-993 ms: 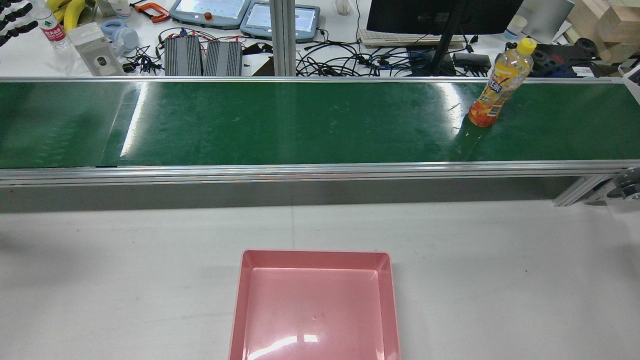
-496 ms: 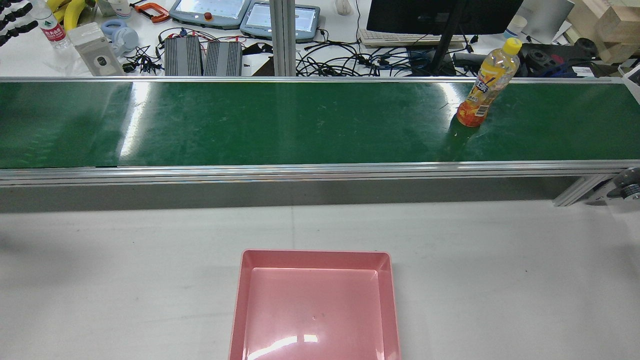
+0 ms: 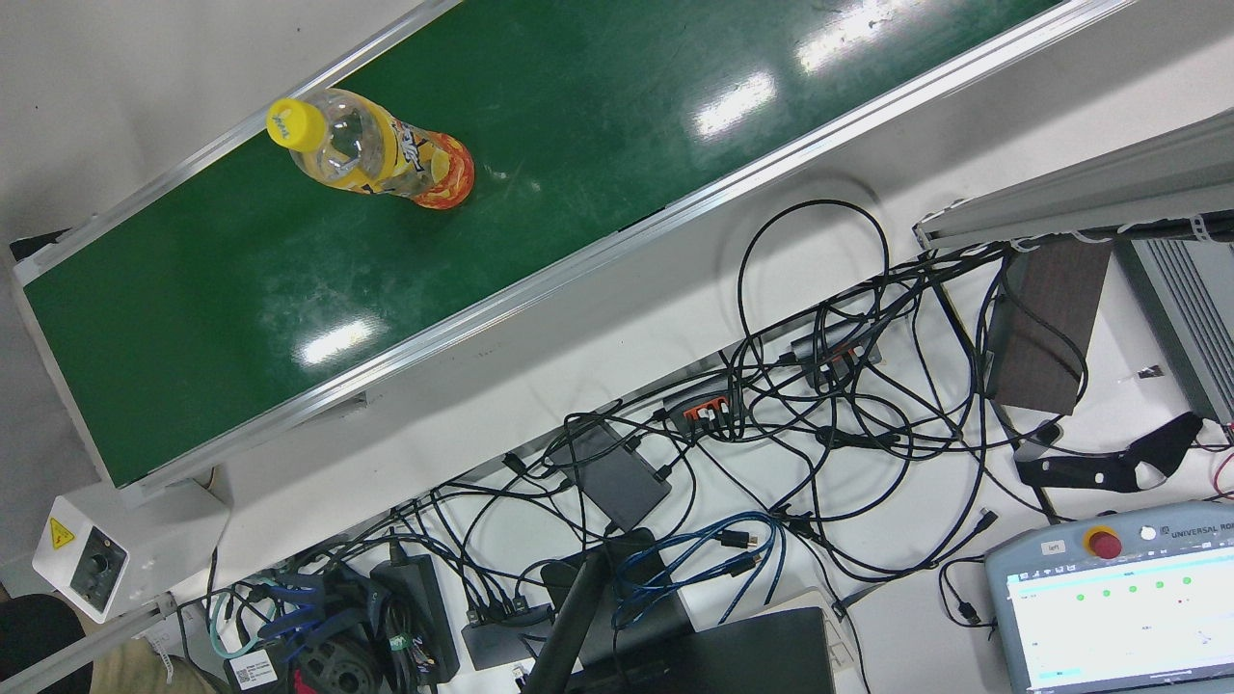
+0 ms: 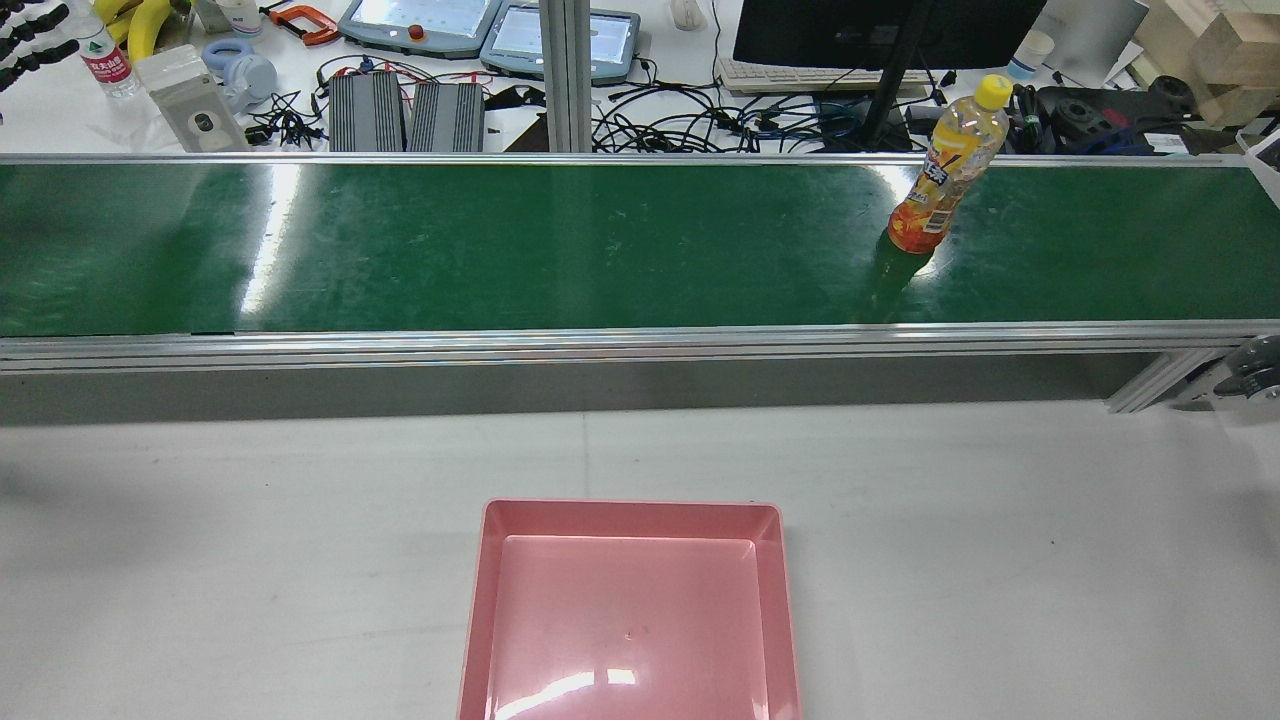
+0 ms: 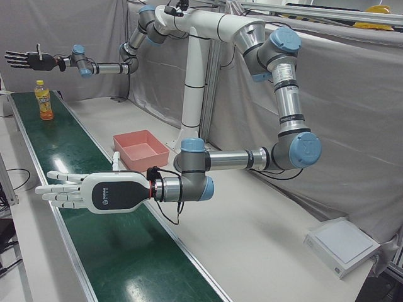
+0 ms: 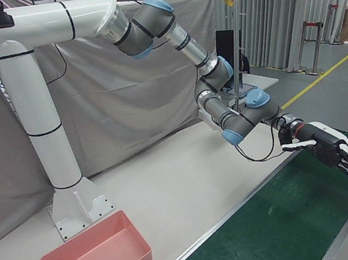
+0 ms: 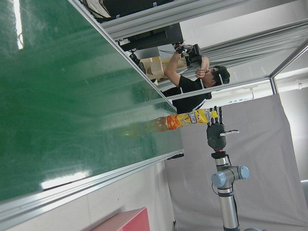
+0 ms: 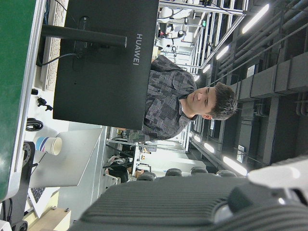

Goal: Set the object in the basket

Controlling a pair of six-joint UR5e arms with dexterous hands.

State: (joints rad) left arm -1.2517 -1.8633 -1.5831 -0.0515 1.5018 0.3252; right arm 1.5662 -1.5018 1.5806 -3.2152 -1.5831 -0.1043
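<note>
An orange drink bottle with a yellow cap stands upright on the green conveyor belt, toward its right end. It also shows in the front view, the left-front view and the left hand view. The pink basket sits empty on the white table in front of the belt. My left hand is open with fingers spread, held over the belt far from the bottle. My right hand is open and raised just beyond the bottle; it also shows in the left-front view.
Behind the belt lies a desk with cables, a monitor stand, tablets and power bricks. A control box sits at the belt's end. A person stands behind the monitor in the right hand view.
The bottle has travelled left along the belt, still upright. The basket has not moved.
</note>
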